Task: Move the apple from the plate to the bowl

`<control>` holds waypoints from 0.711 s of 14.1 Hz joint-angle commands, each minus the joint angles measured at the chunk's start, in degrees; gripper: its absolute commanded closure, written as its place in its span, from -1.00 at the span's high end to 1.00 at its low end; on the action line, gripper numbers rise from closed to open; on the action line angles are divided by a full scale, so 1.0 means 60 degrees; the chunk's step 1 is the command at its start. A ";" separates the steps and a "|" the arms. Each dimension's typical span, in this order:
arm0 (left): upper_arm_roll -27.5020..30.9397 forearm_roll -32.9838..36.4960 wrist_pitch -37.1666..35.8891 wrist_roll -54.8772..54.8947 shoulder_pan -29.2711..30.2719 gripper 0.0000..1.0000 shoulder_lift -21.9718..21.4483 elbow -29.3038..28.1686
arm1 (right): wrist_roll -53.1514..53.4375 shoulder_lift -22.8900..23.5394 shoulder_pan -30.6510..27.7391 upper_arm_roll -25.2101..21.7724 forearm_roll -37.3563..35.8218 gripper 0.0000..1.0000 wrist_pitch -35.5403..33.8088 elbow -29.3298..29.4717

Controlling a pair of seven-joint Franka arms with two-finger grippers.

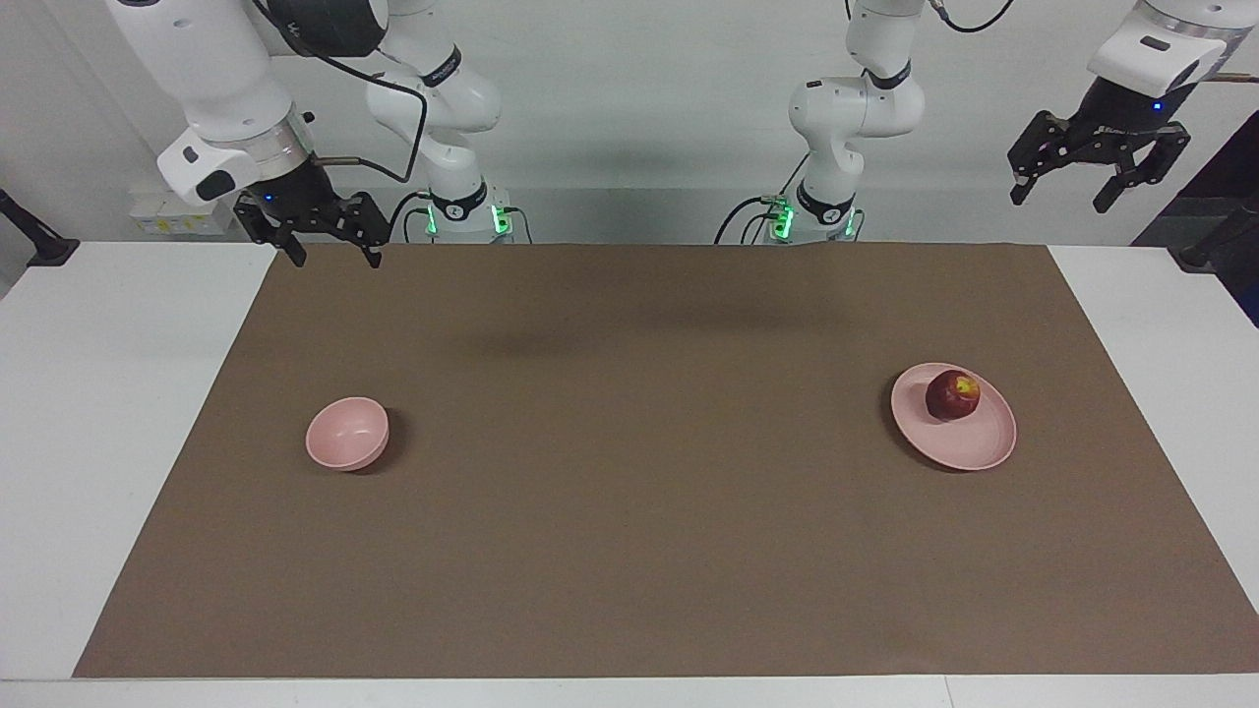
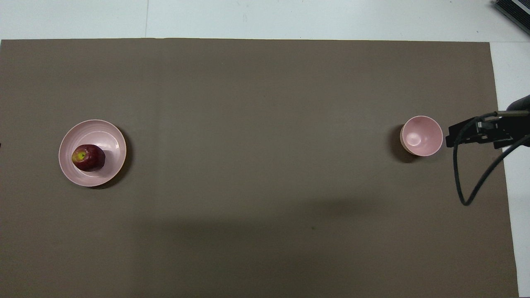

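The dark red apple (image 1: 952, 394) with a yellow patch lies on the pale pink plate (image 1: 974, 444) toward the left arm's end of the table; the overhead view shows the apple (image 2: 88, 157) on the plate (image 2: 108, 136) too. The small pink bowl (image 1: 346, 433) stands empty toward the right arm's end and shows in the overhead view (image 2: 421, 135). My left gripper (image 1: 1064, 195) hangs open and empty, high over the table's edge at the left arm's end. My right gripper (image 1: 334, 258) is open and empty, raised over the right arm's end of the mat; in the overhead view it (image 2: 459, 134) shows beside the bowl.
A brown mat (image 1: 629, 511) covers most of the white table (image 1: 118, 413). A black cable (image 2: 459, 182) loops down from the right gripper. A dark object (image 2: 515, 10) lies at the table's corner farthest from the robots, at the right arm's end.
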 commanded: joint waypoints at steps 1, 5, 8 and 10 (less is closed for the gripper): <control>0.0085 -0.0107 -0.0121 0.0037 -0.0048 1.00 -0.0074 0.0018 | -0.0170 -0.0216 -0.0082 0.0052 0.0097 1.00 -0.0104 -0.0246; 0.0085 -0.0107 -0.0135 0.0037 -0.0048 1.00 -0.0074 0.0018 | -0.0184 -0.0216 -0.0082 0.0052 0.0082 1.00 -0.0118 -0.0232; 0.0085 -0.0107 -0.0135 0.0022 -0.0048 1.00 -0.0074 0.0018 | -0.0184 -0.0260 -0.0082 0.0052 0.0097 1.00 -0.0264 -0.0261; 0.0085 -0.0107 -0.0135 0.0037 -0.0048 1.00 -0.0074 0.0018 | -0.0184 -0.0304 -0.0082 0.0052 0.0097 1.00 -0.0309 -0.0319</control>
